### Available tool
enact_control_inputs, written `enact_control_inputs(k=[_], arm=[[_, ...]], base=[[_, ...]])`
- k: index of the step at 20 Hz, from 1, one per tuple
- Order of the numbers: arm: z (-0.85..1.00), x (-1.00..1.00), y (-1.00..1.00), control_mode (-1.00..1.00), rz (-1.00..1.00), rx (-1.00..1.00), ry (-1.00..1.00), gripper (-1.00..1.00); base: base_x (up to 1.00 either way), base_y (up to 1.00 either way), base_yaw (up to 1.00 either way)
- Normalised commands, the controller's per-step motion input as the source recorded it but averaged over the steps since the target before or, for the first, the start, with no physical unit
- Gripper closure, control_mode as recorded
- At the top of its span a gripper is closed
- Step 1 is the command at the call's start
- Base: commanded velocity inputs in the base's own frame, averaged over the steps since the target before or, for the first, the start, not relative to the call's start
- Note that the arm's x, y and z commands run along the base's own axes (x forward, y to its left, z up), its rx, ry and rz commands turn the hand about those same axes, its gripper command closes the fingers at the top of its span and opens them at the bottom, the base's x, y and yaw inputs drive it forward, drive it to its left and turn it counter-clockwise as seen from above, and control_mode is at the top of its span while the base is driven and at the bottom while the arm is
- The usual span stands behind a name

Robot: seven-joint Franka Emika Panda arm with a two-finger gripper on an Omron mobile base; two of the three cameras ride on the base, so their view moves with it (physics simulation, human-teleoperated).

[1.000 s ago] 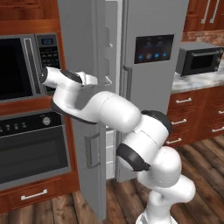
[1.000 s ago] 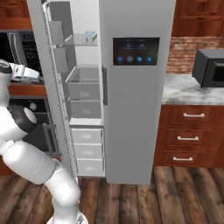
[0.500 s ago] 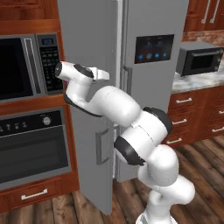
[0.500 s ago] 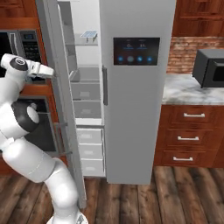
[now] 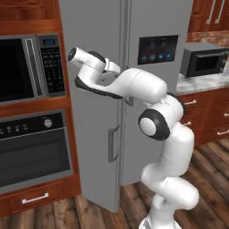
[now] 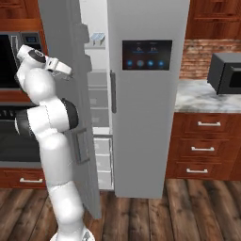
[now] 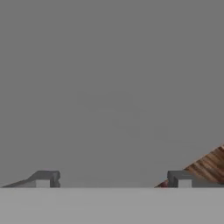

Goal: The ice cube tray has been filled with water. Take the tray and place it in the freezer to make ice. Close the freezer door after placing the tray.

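freezer (image 6: 96, 70) shelf: ice cube tray (image 6: 98, 38) flat, lengthwise sideways; freezer door (image 6: 70, 84) ajar.

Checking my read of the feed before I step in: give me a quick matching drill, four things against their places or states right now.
Things:
1. ice cube tray
2. freezer door
3. gripper
4. countertop microwave

Places or states:
A. partly swung shut, gap left
B. on an upper freezer shelf
C. on the marble counter at the right
D. open, facing the plain grey door surface

Pairs: 1-B, 2-A, 3-D, 4-C
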Motion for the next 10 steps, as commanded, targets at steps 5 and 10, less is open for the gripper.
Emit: enact_control_inputs(k=[5,10], arm=[[-0.57,0.67,-0.89,-1.0,0.46,-0.03,-0.52,-1.0],[-0.65,0.72,-0.95,-1.0,0.43,-0.01,-0.47,-1.0]], base=[[0.0,0.0,0.0],[0.0,0.0,0.0]])
